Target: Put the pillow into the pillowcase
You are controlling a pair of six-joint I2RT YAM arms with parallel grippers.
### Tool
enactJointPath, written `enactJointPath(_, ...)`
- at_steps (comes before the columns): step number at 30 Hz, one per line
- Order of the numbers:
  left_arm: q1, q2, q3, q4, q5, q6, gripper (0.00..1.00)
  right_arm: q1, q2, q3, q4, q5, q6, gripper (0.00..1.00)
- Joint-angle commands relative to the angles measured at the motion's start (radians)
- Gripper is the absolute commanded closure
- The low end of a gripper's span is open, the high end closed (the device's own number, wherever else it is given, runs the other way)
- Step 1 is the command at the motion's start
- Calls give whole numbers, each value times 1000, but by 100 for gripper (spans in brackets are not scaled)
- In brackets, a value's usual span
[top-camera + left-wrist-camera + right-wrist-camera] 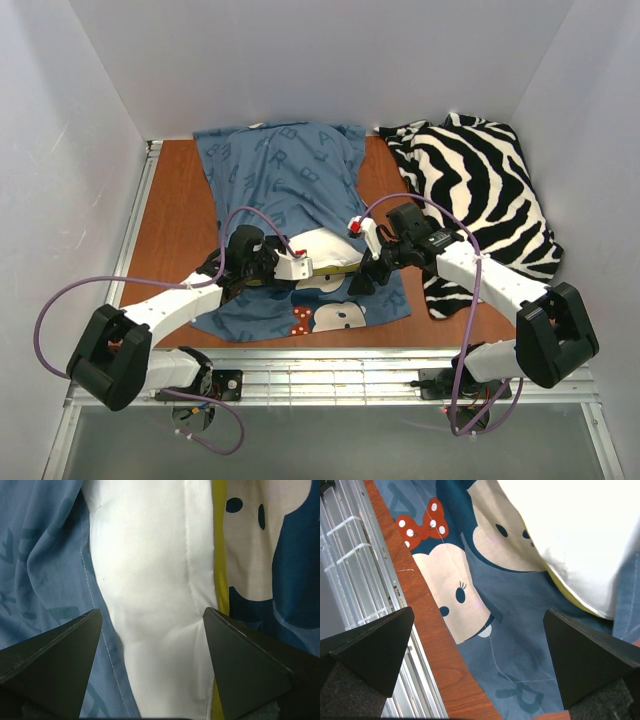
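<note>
The pillow (pixel 325 243) lies around the middle of the tabletop (pixel 175 220), seemingly mostly inside the pillowcase (pixel 285 170). The left pincer (pixel 151 611), spread, hovers over it; the right pincer (pixel 479 611) is spread too. Soft, light, squashy: probably pinch its exposed seam.

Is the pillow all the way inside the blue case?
Not fully. A white strip of the pillow with its yellow edge shows, uncovered by the pillowcase.

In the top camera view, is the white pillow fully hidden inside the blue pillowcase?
No, a white part of the pillow, with its yellow edge, lies uncovered on the near half of the pillowcase.
</note>
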Motion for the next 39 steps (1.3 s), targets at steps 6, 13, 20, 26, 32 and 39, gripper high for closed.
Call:
enactJointPath(6, -33, 55, -16, -45, 94, 31, 23, -29, -32, -19, 5, -32, -16, 1)
enactJointPath(13, -40, 219, 60, 24, -5, -33, 24, -35, -26, -17, 5, -32, -23, 1)
enactJointPath(20, -38, 407, 168, 87, -133, -124, 37, -38, -58, -31, 1, -14, -52, 1)
enactJointPath(26, -20, 427, 359, -290, 27, -213, 96, -38, -103, -39, 5, 52, -110, 7)
enactJointPath(32, 20, 447, 542, -573, 192, -299, 100, -38, -121, -40, 48, 159, -191, 10)
enactJointPath(39, 20, 454, 475, -495, 137, -348, 86, -23, -66, -19, 62, 138, -201, 28)
